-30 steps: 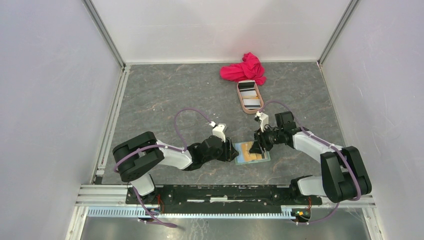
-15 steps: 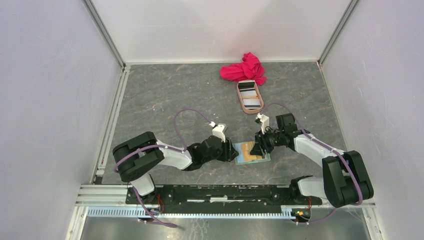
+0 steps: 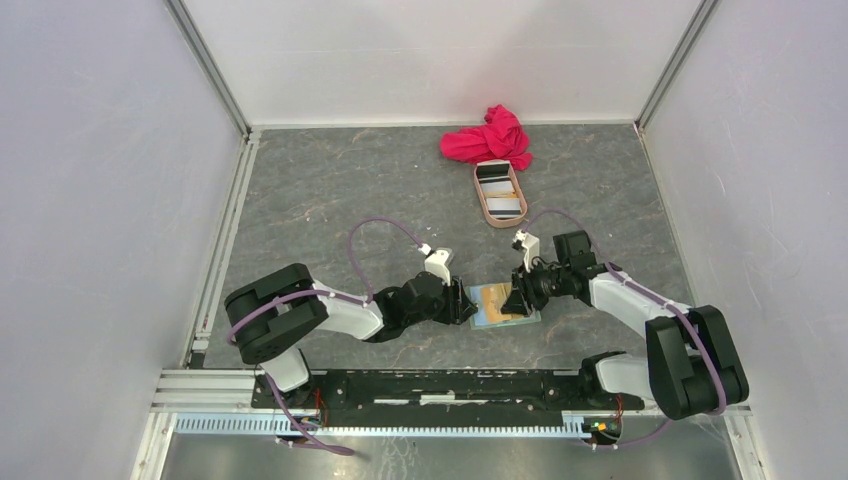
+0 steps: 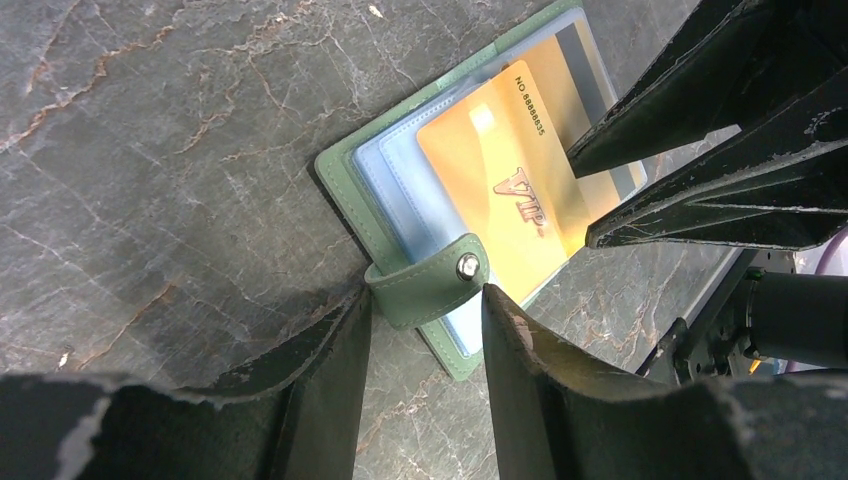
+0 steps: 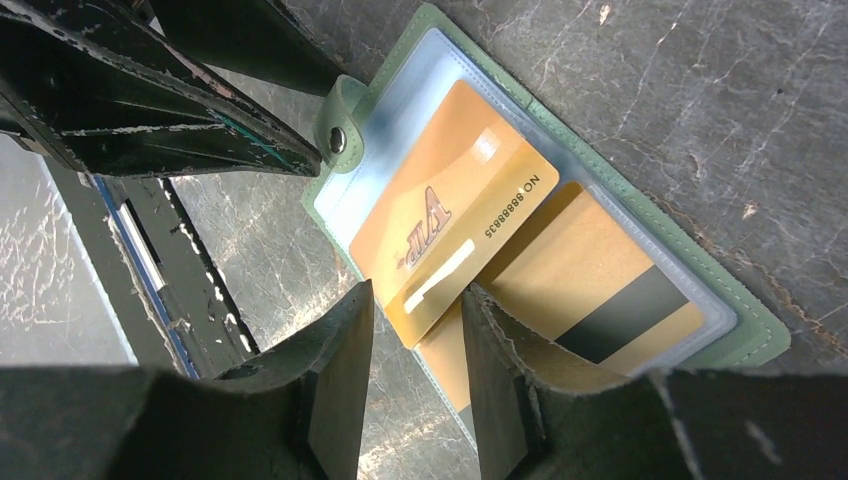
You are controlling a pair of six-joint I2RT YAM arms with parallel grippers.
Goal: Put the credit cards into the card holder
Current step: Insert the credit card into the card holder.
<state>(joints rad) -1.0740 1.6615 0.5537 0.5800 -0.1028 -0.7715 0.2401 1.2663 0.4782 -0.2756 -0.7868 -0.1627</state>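
The sage-green card holder (image 3: 500, 304) lies open on the table between both arms, its clear sleeves (image 4: 400, 170) facing up. An orange-yellow VIP card (image 5: 440, 220) rests at an angle on the sleeves, partly slid in. A second orange card with a black stripe (image 5: 600, 290) sits inside a sleeve. My left gripper (image 4: 425, 305) grips the snap strap (image 4: 425, 290) at the holder's edge. My right gripper (image 5: 417, 290) is partly shut, its fingers either side of the VIP card's near corner. Grey and white striped cards (image 3: 498, 190) lie in the tray.
The pinkish-tan oval tray (image 3: 485, 205) stands behind the holder, towards the back. A crumpled red cloth (image 3: 490, 135) lies just beyond it near the back wall. Metal rails (image 3: 225, 230) border the table's left side.
The right arm has edged a little to the right and front at the card holder, with the orange card under its fingers. The left arm and the holder have stayed put.
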